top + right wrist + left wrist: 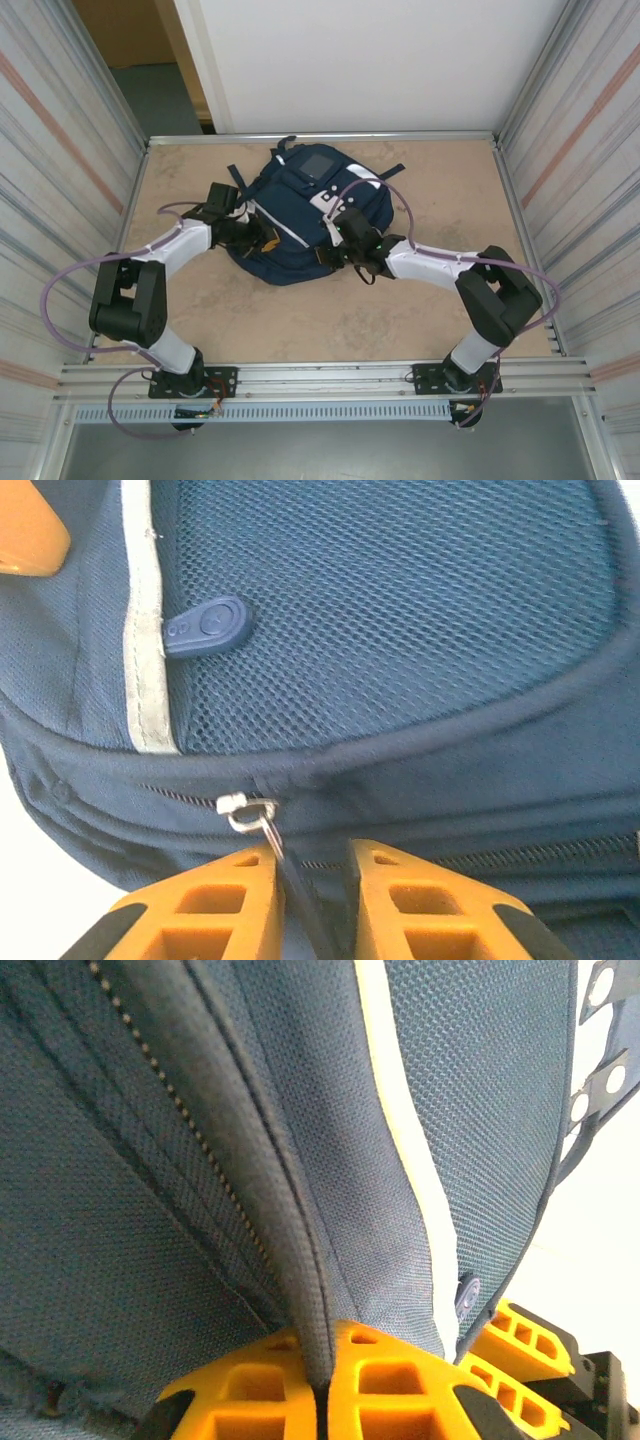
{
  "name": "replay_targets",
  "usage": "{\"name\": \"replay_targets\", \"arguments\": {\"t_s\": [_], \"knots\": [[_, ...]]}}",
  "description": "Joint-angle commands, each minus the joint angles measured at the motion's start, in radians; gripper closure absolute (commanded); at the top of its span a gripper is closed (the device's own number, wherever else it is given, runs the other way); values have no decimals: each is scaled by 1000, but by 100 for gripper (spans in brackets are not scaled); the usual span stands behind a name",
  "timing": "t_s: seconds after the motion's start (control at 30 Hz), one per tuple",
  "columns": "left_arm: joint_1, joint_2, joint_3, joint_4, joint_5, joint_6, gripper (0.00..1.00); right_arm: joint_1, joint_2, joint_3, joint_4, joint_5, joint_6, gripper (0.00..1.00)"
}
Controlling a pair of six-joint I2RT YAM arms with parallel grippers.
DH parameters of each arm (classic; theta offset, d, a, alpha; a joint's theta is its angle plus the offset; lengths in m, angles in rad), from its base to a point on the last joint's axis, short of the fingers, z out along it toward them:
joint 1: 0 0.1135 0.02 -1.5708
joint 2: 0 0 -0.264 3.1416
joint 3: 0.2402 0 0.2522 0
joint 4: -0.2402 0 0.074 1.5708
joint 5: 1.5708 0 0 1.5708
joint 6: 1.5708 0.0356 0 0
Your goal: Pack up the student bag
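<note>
The student bag (300, 205) lies flat at upper centre of the top view, long axis roughly up the frame, both arms at its lower edge. The left gripper (318, 1348) is clamped on a seam fold. The right gripper (310, 855) is nearer the zipper, jaws slightly parted. The zipper pull (255, 818) hangs loose between them, and the track runs left–right just above.
</note>
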State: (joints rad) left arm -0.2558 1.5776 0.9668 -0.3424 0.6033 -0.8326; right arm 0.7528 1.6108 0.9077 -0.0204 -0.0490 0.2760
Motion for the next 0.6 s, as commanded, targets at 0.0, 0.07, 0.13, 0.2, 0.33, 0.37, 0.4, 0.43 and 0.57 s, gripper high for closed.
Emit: {"name": "replay_targets", "arguments": {"t_s": [0.0,0.07,0.13,0.2,0.33,0.37,0.4,0.43,0.57], "knots": [[-58,-60,8,-90,-71,56,100,-74,-89,-68,-66,176,8,72],[-113,-59,5,-91,-87,59,100,-93,-170,-107,-59,211,18,66],[-161,-55,13,-93,-107,91,100,-111,-275,-174,-16,273,29,63],[-207,-44,30,-96,-140,140,100,-135,-391,-247,38,319,35,51],[-276,5,98,-106,-128,179,100,-220,-596,-311,39,421,24,1],[-294,15,115,-113,-128,187,100,-240,-643,-322,39,460,22,1],[-310,23,130,-126,-134,196,100,-260,-675,-331,42,489,22,1],[-325,28,147,-151,-142,219,92,-287,-701,-344,45,529,26,1],[-326,-31,196,-292,-300,325,77,-393,-766,-350,-28,630,41,1]]}}
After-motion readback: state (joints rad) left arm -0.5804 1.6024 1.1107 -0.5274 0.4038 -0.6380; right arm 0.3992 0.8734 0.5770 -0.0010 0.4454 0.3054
